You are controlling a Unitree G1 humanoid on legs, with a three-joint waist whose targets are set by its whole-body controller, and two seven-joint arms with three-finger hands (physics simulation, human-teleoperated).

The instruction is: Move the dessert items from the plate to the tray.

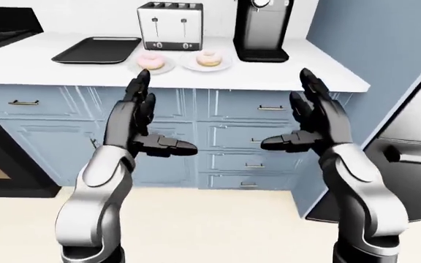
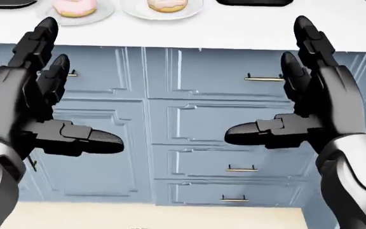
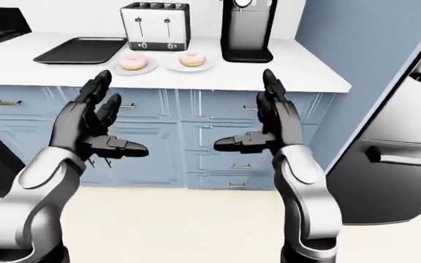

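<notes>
Both hands are raised before the blue cabinets with palms facing each other, the left hand (image 1: 139, 123) and right hand (image 1: 314, 121) each empty, fingers spread upward and thumb jutting inward. The eye views take in the whole white counter (image 1: 283, 71): a pink-frosted donut (image 1: 151, 61) and a pale-frosted donut (image 1: 208, 58), each on its own plate, just right of the black tray (image 1: 97, 50), with a toaster (image 1: 169, 26) and coffee machine (image 1: 262, 28) above them. The head view crops the counter's top, showing both donuts, the near edge of the tray and the base of the coffee machine, with drawer fronts below.
</notes>
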